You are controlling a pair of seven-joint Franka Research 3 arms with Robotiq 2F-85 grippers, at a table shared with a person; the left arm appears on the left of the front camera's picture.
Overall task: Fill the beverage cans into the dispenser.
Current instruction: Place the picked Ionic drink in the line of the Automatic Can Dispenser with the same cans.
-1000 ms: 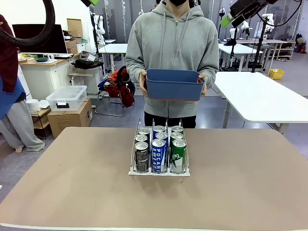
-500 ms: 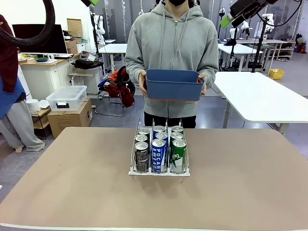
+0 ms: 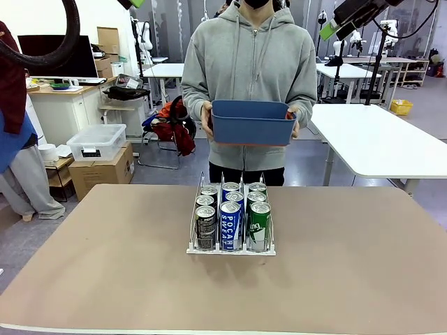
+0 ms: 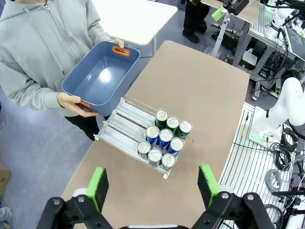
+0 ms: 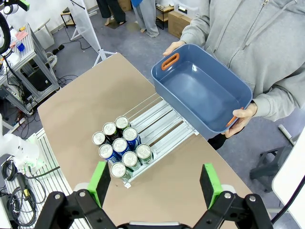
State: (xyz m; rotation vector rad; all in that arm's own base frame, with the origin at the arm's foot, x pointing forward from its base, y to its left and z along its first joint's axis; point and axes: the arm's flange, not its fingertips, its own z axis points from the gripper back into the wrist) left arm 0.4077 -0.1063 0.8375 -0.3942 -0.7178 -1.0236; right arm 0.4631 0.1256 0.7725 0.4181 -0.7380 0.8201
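Note:
The clear dispenser (image 3: 195,209) stands mid-table with several beverage cans in it: black ones (image 3: 205,227) in the left lane, blue ones (image 3: 230,225) in the middle, green ones (image 3: 259,225) on the right. From above, the cans (image 4: 165,137) (image 5: 120,145) crowd the robot-side end, and the rails (image 4: 123,121) (image 5: 164,123) toward the person are bare. My left gripper (image 4: 152,186) and right gripper (image 5: 155,183) hang open high over the table, holding nothing. The person stands at the far edge with an empty blue bin (image 3: 251,124) (image 4: 97,78) (image 5: 202,93) in both hands.
The brown table (image 3: 105,265) has wide bare areas on both sides of the dispenser. White tables (image 3: 377,139), a plastic box (image 3: 96,142), cardboard boxes and a second person at the left edge (image 3: 14,139) lie beyond it.

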